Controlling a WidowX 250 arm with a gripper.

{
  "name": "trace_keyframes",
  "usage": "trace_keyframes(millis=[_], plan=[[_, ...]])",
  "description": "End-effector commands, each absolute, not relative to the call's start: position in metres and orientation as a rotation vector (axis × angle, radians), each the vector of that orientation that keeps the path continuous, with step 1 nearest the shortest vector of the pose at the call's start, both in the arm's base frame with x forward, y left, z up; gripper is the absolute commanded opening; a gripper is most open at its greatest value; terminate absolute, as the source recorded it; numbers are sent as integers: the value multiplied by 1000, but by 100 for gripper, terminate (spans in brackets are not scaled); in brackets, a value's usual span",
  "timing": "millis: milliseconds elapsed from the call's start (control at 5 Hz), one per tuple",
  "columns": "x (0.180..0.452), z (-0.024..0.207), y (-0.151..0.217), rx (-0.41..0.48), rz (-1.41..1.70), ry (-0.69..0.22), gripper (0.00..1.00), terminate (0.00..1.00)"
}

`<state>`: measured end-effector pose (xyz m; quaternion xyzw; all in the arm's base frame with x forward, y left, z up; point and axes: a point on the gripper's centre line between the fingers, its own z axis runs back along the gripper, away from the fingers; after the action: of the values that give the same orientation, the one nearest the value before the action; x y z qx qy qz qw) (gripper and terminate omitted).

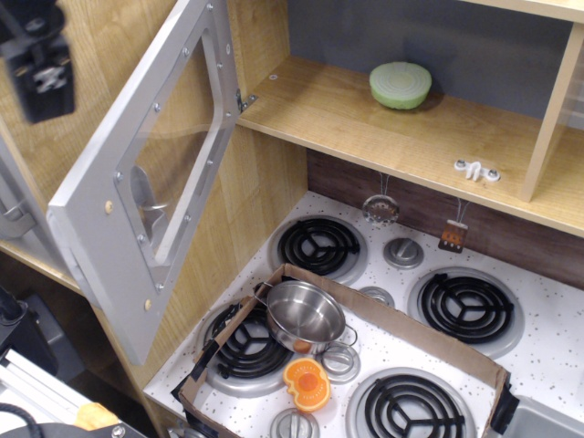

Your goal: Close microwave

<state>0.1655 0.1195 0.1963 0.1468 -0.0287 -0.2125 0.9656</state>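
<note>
The microwave's silver-grey door point(108, 274) stands wide open, swung out to the left on its hinge point(243, 99). Its grey handle point(146, 203) shows through the clear window. The wooden cavity floor point(365, 128) lies open to view, with a pale green round piece point(401, 84) on it at the back. My gripper point(36, 62) is a blurred black shape at the top left edge. It is left of the door's outer edge and not touching it. Its jaws cannot be made out.
Below the cavity is a white toy stove point(538, 365) with black coil burners. On it, a cardboard tray point(411, 333) holds a steel pot point(304, 315) and an orange piece point(306, 383). Small utensils point(380, 208) hang under the shelf.
</note>
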Motion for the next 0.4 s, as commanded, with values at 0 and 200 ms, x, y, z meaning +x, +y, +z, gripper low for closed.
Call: trace_keyframes(millis=[0, 200], plan=[[160, 176, 144, 308, -425, -84, 100, 0], [162, 160, 141, 274, -399, -135, 100, 0]])
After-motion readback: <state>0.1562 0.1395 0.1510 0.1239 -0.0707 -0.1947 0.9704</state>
